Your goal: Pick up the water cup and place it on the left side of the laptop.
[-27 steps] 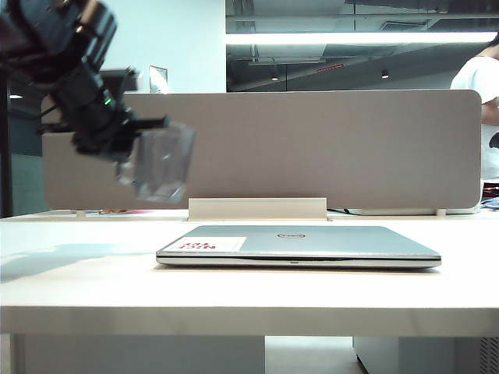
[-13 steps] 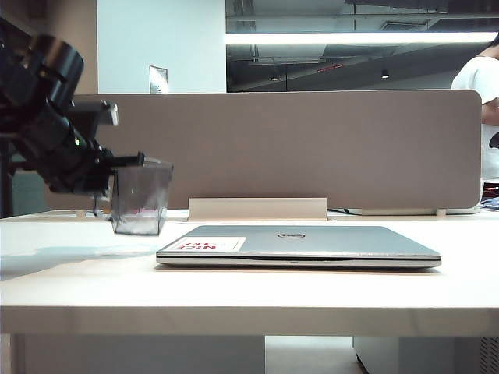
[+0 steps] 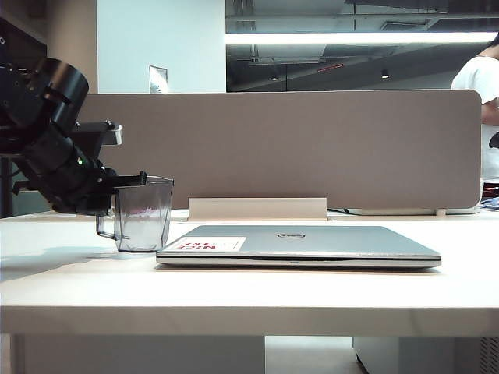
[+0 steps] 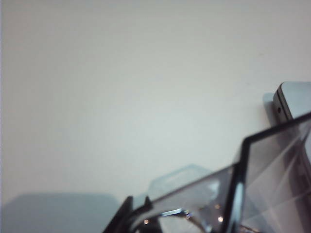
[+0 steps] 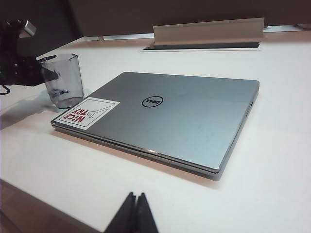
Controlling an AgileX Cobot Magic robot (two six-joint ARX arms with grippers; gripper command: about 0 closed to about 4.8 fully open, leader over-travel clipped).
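The water cup (image 3: pixel 144 218), a clear grey-tinted glass mug, stands upright on the white table just left of the laptop (image 3: pixel 312 241); its base appears to rest on the surface. My left gripper (image 3: pixel 129 183) is shut on the cup's rim on the side away from the laptop. In the left wrist view the cup (image 4: pixel 272 184) fills the corner past the left gripper (image 4: pixel 138 199), with a corner of the laptop (image 4: pixel 294 99) beyond. The right wrist view shows the cup (image 5: pixel 63 82), the closed laptop (image 5: pixel 184 116), and my right gripper (image 5: pixel 136 195) shut and empty near the table's front edge.
A tall beige divider panel (image 3: pixel 312 148) closes off the back of the table, with a white raised cable cover (image 3: pixel 257 209) in front of it behind the laptop. A person in white (image 3: pixel 483 86) stands beyond the panel at far right.
The left arm has come down and slightly left with the cup, which went from tilted in the air to upright on the table beside the laptop. The right arm has not moved.
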